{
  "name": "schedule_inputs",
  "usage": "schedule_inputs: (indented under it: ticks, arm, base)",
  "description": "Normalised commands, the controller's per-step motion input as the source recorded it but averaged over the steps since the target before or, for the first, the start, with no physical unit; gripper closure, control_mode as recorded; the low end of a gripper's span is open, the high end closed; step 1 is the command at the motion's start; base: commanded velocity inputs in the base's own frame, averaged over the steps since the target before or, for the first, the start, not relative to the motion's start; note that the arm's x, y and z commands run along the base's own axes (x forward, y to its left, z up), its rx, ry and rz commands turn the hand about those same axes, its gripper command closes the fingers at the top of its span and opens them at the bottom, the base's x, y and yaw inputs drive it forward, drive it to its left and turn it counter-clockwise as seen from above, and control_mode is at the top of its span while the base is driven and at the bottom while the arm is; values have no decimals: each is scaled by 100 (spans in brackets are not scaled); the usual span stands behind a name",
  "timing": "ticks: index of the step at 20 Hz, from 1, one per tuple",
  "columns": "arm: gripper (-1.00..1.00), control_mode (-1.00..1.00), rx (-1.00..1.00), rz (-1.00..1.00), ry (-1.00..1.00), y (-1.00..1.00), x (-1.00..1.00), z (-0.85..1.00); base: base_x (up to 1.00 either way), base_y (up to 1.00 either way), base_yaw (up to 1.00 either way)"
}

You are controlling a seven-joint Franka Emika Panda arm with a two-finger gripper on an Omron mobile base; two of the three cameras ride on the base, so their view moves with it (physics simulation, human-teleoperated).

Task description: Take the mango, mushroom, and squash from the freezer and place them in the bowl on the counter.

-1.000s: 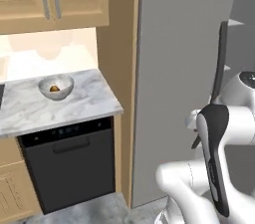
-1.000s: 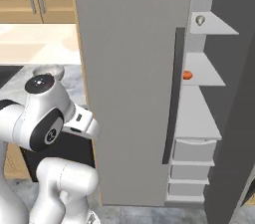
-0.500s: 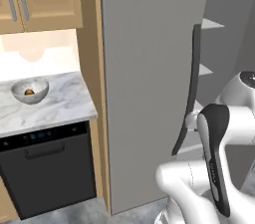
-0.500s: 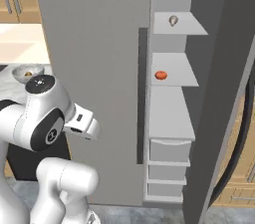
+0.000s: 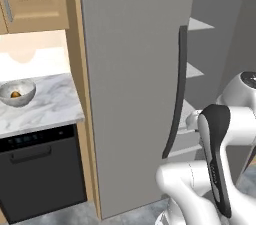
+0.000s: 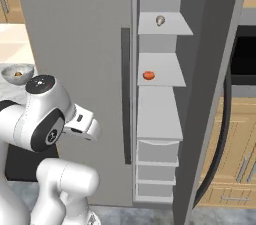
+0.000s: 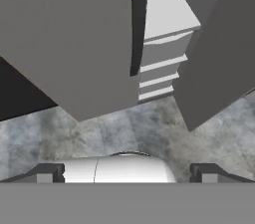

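Facing the open freezer, I am keeping the end effector spread wide and empty, pointing down at the floor, ready for a reach. The mushroom is sitting on an upper shelf, while the bowl is waiting on the counter.

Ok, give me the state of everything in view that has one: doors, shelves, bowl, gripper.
Tall grey freezer: right door swung open, shelves exposed.
Tiny tan-capped mushroom: resting on an upper shelf.
Small orange-red item: resting on the shelf below.
Round marbled silvery bowl: upright on the white marble counter, one small item inside.
Gripper: open, holding nothing.
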Motion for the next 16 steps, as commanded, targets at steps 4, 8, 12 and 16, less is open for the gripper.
schedule_inputs:
  ticks: [4, 8, 12, 16]
  arm:
    - [-100, 100, 0, 0, 0, 0, 0, 0]
    - [-100, 100, 0, 0, 0, 0, 0, 0]
    - [-100, 100, 0, 0, 0, 0, 0, 0]
    - [-100, 100, 0, 0, 0, 0, 0, 0]
  base:
    - [21, -40, 1]
    - [12, -21, 17]
    - [26, 0, 33]
    - [23, 0, 34]
